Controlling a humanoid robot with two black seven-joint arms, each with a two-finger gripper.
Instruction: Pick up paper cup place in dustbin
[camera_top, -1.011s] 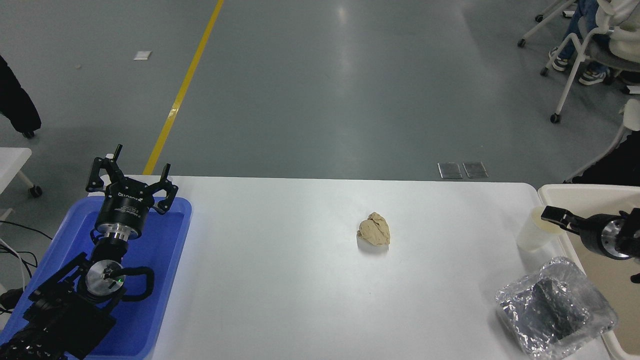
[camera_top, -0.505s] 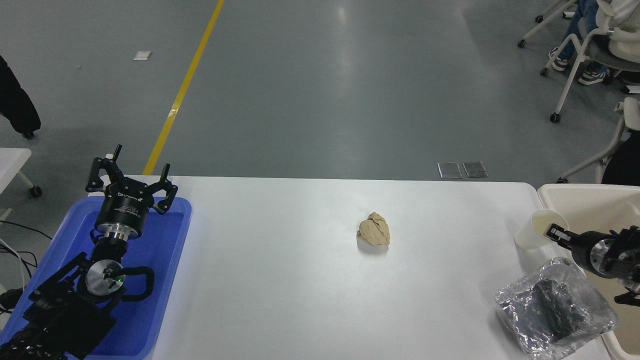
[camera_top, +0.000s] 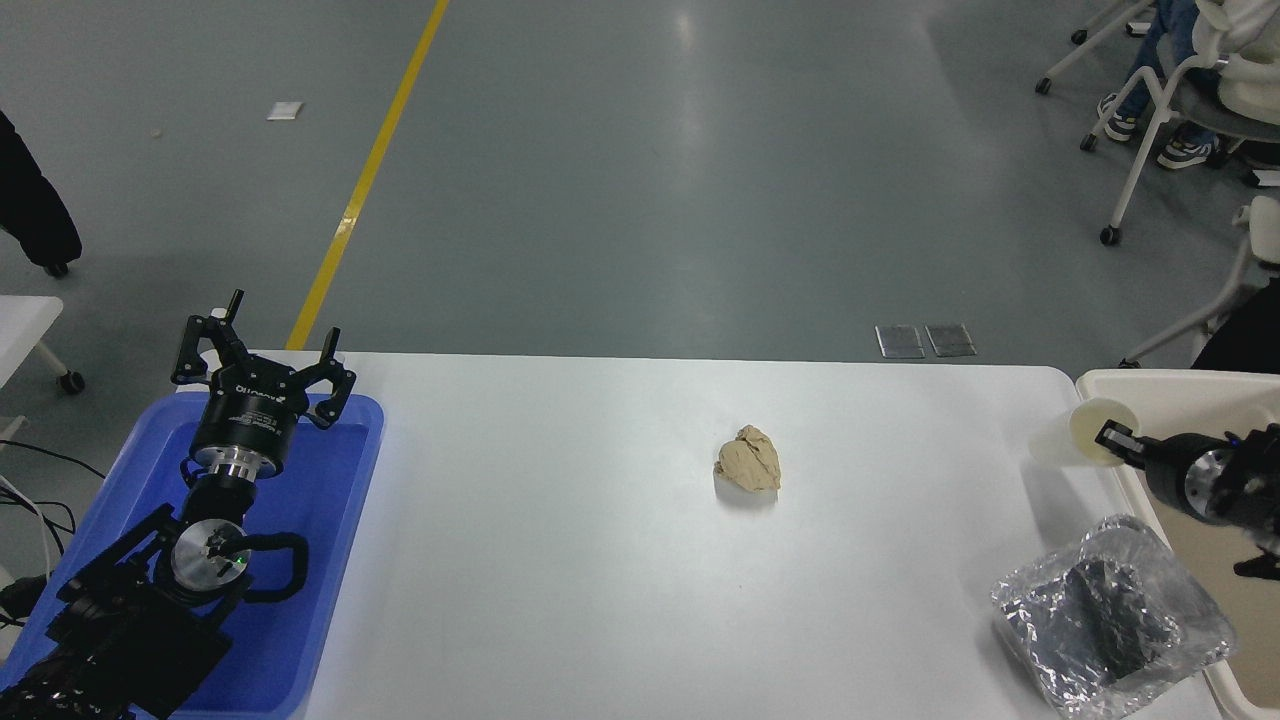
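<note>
In the head view, the right pincer (camera_top: 1112, 441) comes in from the bench's right edge and grips the paper cup (camera_top: 1078, 436) at its rim. The cup is tilted on its side, mouth toward the pincer, at the left rim of the dustbin (camera_top: 1180, 385). The left pincer (camera_top: 262, 347) hangs with fingers spread wide over the blue tray (camera_top: 330, 520) at the bench's left edge. A crumpled paper ball (camera_top: 749, 459) lies mid-bench, and a clear plastic bag sits at the near right corner.

My white table (camera_top: 560, 560) carries a blue tray (camera_top: 330, 560), tan paper ball (camera_top: 749, 459), and clear plastic bag.
</note>
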